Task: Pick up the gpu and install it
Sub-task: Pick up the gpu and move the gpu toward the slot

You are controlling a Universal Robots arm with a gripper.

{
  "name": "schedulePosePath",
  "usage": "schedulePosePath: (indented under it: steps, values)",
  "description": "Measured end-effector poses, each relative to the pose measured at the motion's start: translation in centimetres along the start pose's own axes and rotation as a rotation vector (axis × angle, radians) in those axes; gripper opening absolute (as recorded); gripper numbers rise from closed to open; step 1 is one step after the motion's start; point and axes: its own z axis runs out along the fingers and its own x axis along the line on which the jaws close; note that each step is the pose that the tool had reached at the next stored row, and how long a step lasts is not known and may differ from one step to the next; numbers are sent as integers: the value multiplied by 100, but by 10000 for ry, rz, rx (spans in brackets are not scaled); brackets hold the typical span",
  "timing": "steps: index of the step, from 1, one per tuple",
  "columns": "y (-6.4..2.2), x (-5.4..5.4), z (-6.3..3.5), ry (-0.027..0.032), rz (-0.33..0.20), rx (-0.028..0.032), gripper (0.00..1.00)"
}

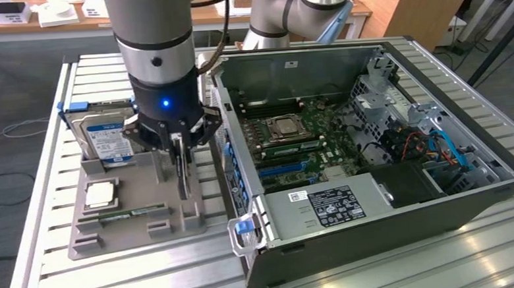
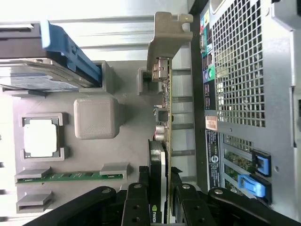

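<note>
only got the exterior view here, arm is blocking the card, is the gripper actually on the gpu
Observer: Yes, in the wrist view the gripper is closed on the gpu, a finger on each face.
Operator: is it out of the holder yet
Observer: Cannot tell for sure; its silver bracket sits right at the end post of the grey holder.
Operator: which way is the board side
Observer: Toward the computer case.

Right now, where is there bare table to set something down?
Bare table past the tray's end opposite the hard drive; more at the exterior view's right of the case. Crowded between tray and case: tool holding graphics card.
</note>
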Motion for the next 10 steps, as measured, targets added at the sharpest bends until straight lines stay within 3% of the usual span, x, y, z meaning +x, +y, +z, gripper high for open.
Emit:
schedulePosePath:
  steps: [10]
  values:
    - [21,-14,-453,0,-3,0,27]
